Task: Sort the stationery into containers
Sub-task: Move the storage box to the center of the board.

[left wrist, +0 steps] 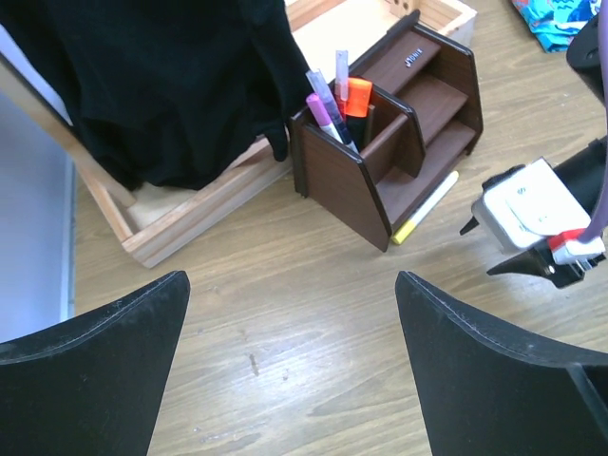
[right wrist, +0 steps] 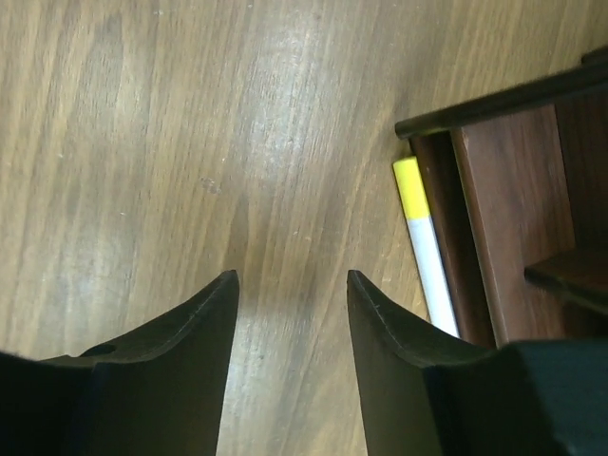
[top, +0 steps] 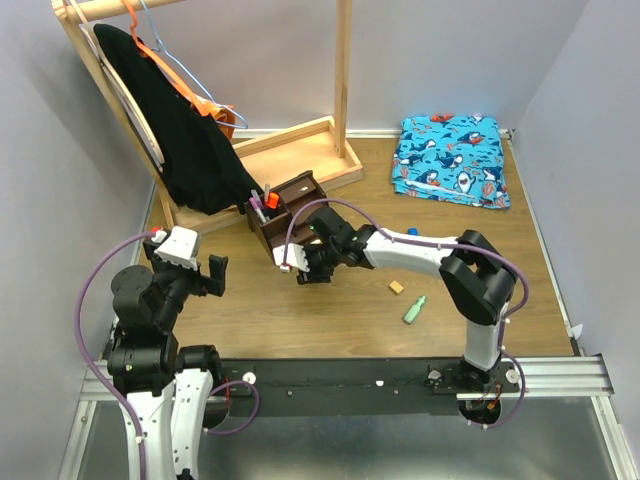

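The left hand (left wrist: 292,285) and the right hand (right wrist: 292,280) are open and empty; the yellow pen (right wrist: 425,242) lies just beside the organiser (right wrist: 518,218).

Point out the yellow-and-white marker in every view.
Top external: not visible; the right arm covers the spot beside the organiser.
Left wrist: right of centre, the marker lies along the organiser's low edge.
Right wrist: right of centre, against the organiser.
Shared landmark: the organiser.

One end of the yellow-white pen (right wrist: 425,237) hides behind the right gripper (right wrist: 292,285); the picture's edge cuts off the organiser (right wrist: 513,190).
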You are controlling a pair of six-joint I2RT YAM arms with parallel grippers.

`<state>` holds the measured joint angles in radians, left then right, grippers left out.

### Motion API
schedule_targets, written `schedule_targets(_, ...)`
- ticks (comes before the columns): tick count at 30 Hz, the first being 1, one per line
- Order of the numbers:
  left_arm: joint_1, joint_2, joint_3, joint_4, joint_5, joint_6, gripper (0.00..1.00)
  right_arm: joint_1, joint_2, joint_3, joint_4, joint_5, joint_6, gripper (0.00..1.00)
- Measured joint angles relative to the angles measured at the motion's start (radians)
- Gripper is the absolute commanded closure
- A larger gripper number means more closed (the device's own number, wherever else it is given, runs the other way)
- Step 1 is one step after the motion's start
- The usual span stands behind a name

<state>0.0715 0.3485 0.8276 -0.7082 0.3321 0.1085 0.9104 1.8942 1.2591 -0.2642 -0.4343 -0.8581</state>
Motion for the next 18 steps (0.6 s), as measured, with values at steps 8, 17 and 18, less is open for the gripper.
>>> schedule_targets(8,0.0,-0.033,0.0,0.002,-0.031,-0.005,0.01,0.0,0.072,0.051,-0.038,0.004,-0.142,0.41)
schedule_targets(17,-0.001,-0.032,-0.006,0.003,-0.045,-0.01,0.01,0.0,0.131,0.115,-0.048,0.019,-0.176,0.41)
schedule_targets(18,-0.001,-0.032,-0.008,0.004,-0.045,-0.01,0.01,0.0,0.14,0.126,-0.048,0.021,-0.176,0.41)
